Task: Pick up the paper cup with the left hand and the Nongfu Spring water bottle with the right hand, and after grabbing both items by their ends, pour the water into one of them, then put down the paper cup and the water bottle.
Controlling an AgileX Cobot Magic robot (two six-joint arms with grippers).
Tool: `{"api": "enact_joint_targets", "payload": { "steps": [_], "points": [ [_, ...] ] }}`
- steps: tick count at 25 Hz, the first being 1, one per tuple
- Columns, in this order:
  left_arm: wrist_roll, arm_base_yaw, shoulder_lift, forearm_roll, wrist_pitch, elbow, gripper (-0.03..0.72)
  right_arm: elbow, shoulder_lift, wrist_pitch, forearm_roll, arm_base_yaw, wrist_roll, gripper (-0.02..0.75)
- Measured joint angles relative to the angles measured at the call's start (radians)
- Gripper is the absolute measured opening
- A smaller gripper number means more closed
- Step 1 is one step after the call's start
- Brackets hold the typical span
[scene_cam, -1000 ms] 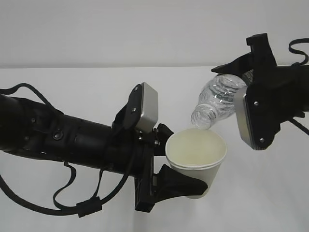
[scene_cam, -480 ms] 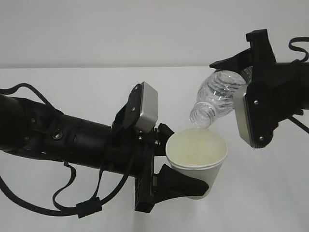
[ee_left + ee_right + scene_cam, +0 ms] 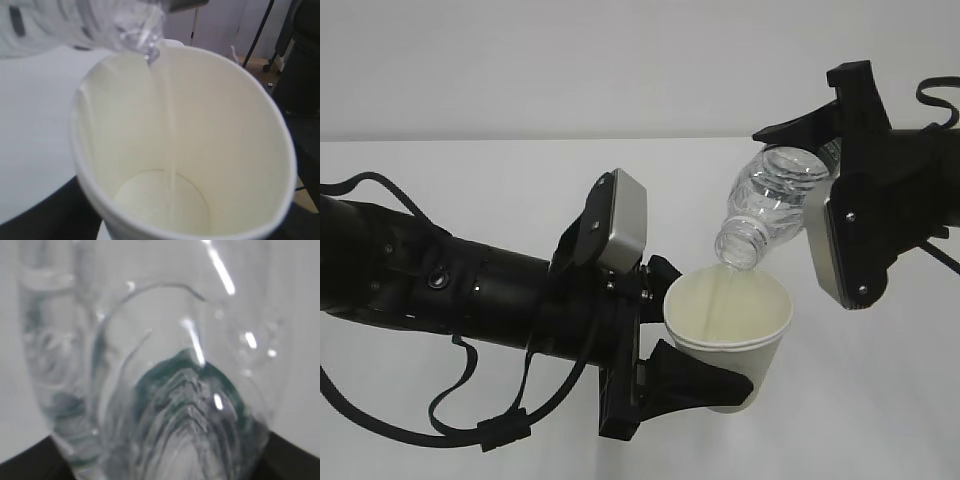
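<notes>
My left gripper [image 3: 705,335] is shut on the white paper cup [image 3: 730,322] and holds it above the table, mouth tipped toward the camera. The cup [image 3: 200,130] fills the left wrist view, with a black finger [image 3: 45,215] beside it. My right gripper [image 3: 820,165] is shut on the base end of the clear Nongfu Spring water bottle [image 3: 772,200], which slants neck-down over the cup's rim. A thin stream of water [image 3: 726,288] runs from the bottle's mouth into the cup [image 3: 172,125]. The bottle [image 3: 165,390] fills the right wrist view.
The white table [image 3: 440,180] stretches beneath both arms, with a pale wall behind it. Past the table's edge in the left wrist view stand dark stand legs and a chair base [image 3: 280,55].
The bottle's base end has risen a little, steepening its tilt, and a thin stream of water now falls into the cup. The left arm and the cup have stayed still.
</notes>
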Motion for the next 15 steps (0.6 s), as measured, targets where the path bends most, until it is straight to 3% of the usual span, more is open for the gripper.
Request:
{"api": "enact_joint_targets", "payload": {
  "steps": [15],
  "points": [
    [0.0, 0.0, 0.0, 0.0, 0.0, 0.0, 0.5, 0.0, 0.0, -0.002, 0.0, 0.0, -0.006, 0.476]
  ]
}}
